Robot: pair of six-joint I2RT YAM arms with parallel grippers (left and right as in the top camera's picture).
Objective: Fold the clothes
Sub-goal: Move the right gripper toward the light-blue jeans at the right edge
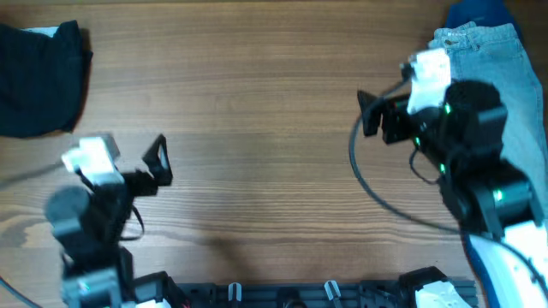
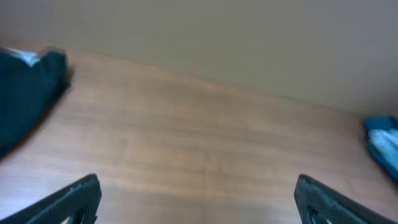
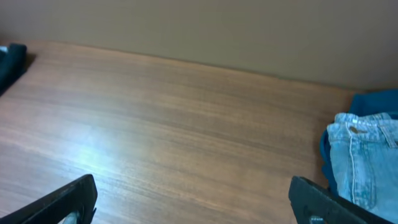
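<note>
Outset of fold: left gripper (image 1: 161, 162) and right gripper (image 1: 367, 113) both wide, holding nothing, over table (image 1: 257, 103). Likely next: reach right for denim shorts (image 1: 490, 62), drag to centre.

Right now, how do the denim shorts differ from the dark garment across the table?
The denim shorts are pale blue; the dark garment is near black. The shorts lie far right, partly hidden under the right arm; the dark garment lies far left, clear of both arms. Neither is held.
</note>
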